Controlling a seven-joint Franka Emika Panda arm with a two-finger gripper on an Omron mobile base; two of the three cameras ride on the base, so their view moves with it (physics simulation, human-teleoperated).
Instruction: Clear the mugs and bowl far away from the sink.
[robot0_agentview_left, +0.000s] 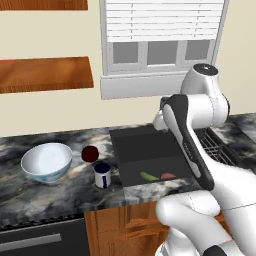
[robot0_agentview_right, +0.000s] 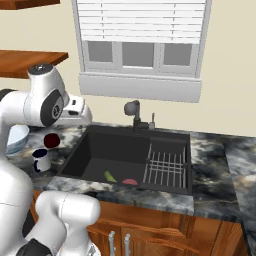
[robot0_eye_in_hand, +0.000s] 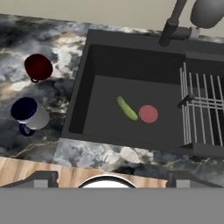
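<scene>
The sink (robot0_agentview_left: 131, 145) (robot0_agentview_right: 90, 150) (robot0_eye_in_hand: 83, 100) is a dark basin in the marbled counter. Left of it stand the two mugs: a dark red one (robot0_agentview_left: 89, 153) (robot0_agentview_right: 51, 140) (robot0_eye_in_hand: 38, 66) and a white one with a navy rim (robot0_agentview_left: 102, 175) (robot0_agentview_right: 41, 160) (robot0_eye_in_hand: 29, 114). Further left sits the large white bowl (robot0_agentview_left: 46, 161), which the arm partly hides in the right base view (robot0_agentview_right: 17, 137). My gripper (robot0_eye_in_hand: 112, 177) hangs open high above the sink's front edge, holding nothing, with its fingertips (robot0_eye_in_hand: 43, 178) wide apart.
A green vegetable (robot0_eye_in_hand: 126, 108) and a red round item (robot0_eye_in_hand: 148, 113) lie on the sink floor. A wire rack (robot0_eye_in_hand: 203, 109) fills the sink's right part. The dark faucet (robot0_agentview_right: 134, 112) stands behind the basin. Wooden shelves (robot0_agentview_left: 45, 74) hang above the counter's left stretch.
</scene>
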